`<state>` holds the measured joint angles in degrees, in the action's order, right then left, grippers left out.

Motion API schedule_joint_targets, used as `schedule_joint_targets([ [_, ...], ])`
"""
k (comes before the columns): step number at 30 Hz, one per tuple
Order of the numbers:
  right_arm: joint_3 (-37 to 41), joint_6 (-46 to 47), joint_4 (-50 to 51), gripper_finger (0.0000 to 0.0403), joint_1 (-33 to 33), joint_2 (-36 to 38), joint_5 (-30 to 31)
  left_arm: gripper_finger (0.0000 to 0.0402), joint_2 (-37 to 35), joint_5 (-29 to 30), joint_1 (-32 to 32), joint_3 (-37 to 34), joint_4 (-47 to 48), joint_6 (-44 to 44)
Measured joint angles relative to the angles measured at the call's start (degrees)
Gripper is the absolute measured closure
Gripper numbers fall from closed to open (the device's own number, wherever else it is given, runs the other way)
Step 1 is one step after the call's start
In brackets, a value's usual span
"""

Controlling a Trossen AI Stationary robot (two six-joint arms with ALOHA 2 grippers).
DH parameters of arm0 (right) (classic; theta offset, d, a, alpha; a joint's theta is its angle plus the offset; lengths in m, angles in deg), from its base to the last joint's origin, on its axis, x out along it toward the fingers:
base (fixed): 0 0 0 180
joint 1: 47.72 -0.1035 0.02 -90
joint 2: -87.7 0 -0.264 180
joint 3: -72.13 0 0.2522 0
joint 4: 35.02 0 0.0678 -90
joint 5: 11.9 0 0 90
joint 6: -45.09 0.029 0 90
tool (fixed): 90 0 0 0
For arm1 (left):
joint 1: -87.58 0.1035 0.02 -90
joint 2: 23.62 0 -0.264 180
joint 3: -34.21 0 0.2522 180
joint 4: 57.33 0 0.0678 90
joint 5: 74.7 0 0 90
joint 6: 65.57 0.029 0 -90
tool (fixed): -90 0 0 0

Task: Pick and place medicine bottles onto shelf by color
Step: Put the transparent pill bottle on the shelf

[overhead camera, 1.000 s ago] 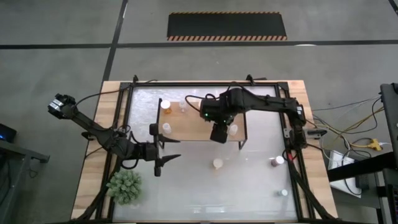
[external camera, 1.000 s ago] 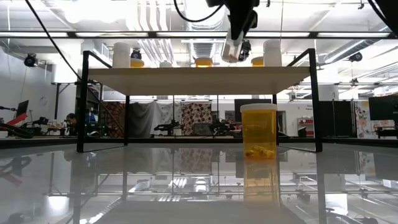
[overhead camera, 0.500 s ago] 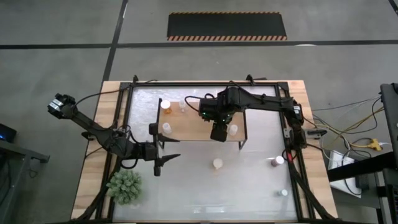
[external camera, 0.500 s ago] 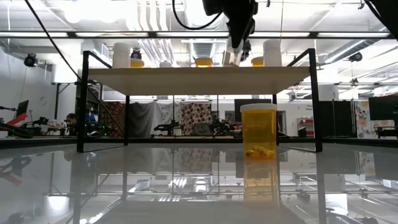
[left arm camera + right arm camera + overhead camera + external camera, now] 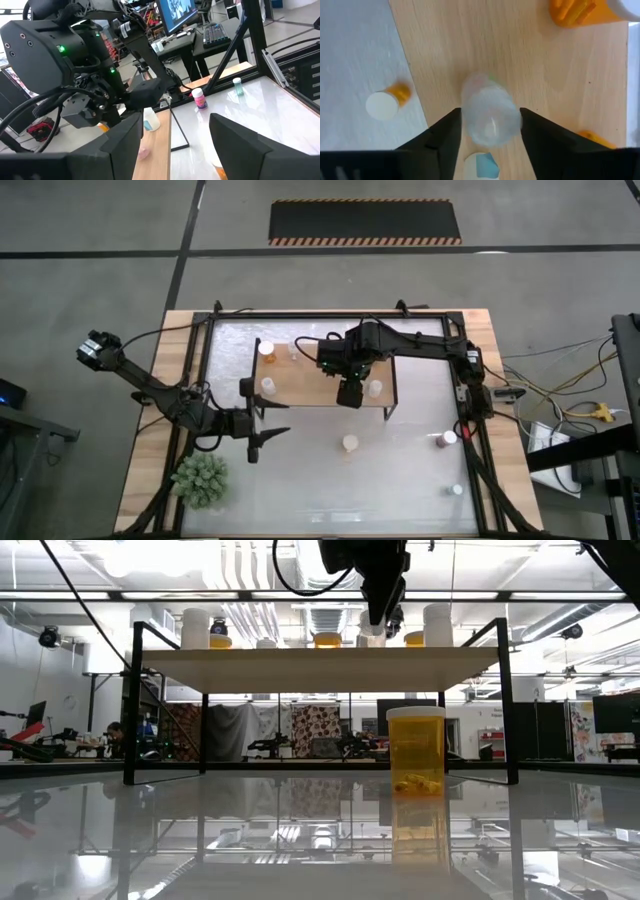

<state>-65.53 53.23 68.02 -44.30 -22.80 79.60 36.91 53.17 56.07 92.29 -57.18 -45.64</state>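
Right gripper (image 5: 487, 131) over shelf (image 5: 530, 65): clear bottle (image 5: 489, 111) upright between fingers, grip or release unclear; left gripper (image 5: 172, 145) idle, open, empty.

In the high view seven medicine bottles were countable: four on the shelf (image 5: 318, 385) at the frame's centre, at (image 5: 268, 351), (image 5: 294, 351), (image 5: 268, 386) and (image 5: 373, 387), and three on the table (image 5: 420, 470) below it, at (image 5: 350, 443), (image 5: 446, 439) and (image 5: 456, 490). There was one green plant (image 5: 203, 480), lower left. Two robot arms showed.
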Motion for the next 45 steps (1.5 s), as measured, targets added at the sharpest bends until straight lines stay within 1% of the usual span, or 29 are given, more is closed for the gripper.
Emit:
schedule_joint_targets([
  [3, 0.0, 0.0, 0.0, 0.0189, 0.0, 0.0, 0.0, 0.0185, 0.0, 0.0, 0.0, 0.0, 0.0, 0.0],
  [7, 0.0, 0.0, 0.4, 0.0169, 0.0, 0.2, 0.0, 0.0185, 0.0, 0.0, 0.0, 0.0, 0.0, 0.0],
  [11, 0.0, -0.1, 0.6, 0.0163, 0.0, 1.5, 0.0, 0.0185, 0.0, 0.0, 0.0, 0.0, 0.0, 0.0],
  [14, -0.2, -0.2, 0.6, 0.0168, 0.0, 3.0, 0.4, 0.0185, 0.0, 0.0, 0.0, 0.0, 0.0, 0.0],
  [15, -0.2, -0.2, 0.4, 0.0173, -0.1, 3.5, 1.2, 0.0185, 0.0, 0.0, 0.0, 0.0, 0.0, 0.0],
  [17, -0.2, -0.2, -0.3, 0.0190, -0.4, 4.3, 5.1, 0.0185, 0.0, 0.0, 0.0, 0.0, 0.0, 0.0],
  [19, -0.2, -0.3, -0.5, 0.0218, -0.7, 4.7, 9.2, 0.0185, 0.0, 0.0, 0.0, 0.0, 0.0, 0.1],
  [20, -0.2, -0.4, -0.7, 0.0235, -0.9, 4.8, 10.2, 0.0185, 0.0, 0.0, 0.0, 0.0, 0.0, 0.2],
  [26, -0.1, -2.1, -2.2, 0.0354, -1.3, 4.5, 10.2, 0.0185, 0.0, 0.0, 0.0, 0.0, 0.0, 0.5],
  [28, 0.5, -2.3, -2.9, 0.0383, -1.3, 4.5, 10.1, 0.0185, 0.0, 0.1, 0.0, 0.0, 0.0, 0.5],
  [32, 1.7, -2.2, -3.1, 0.0390, -1.3, 4.5, 9.9, 0.0185, 0.0, 0.1, 0.0, 0.0, 0.0, 0.5],
  [34, 2.2, -2.2, -3.2, 0.0390, -1.3, 4.5, 8.5, 0.0185, 0.0, 0.1, 0.0, 0.0, 0.0, 0.6],
  [39, 3.2, -1.8, -5.0, 0.0390, -1.4, 4.5, 7.4, 0.0185, 0.0, 0.1, 0.0, 0.0, 0.0, 1.5],
  [45, 3.2, -1.8, -4.9, 0.0390, -1.4, 4.5, 8.3, 0.0185, 0.0, 0.1, 0.0, 0.0, 0.0, 1.5],
])
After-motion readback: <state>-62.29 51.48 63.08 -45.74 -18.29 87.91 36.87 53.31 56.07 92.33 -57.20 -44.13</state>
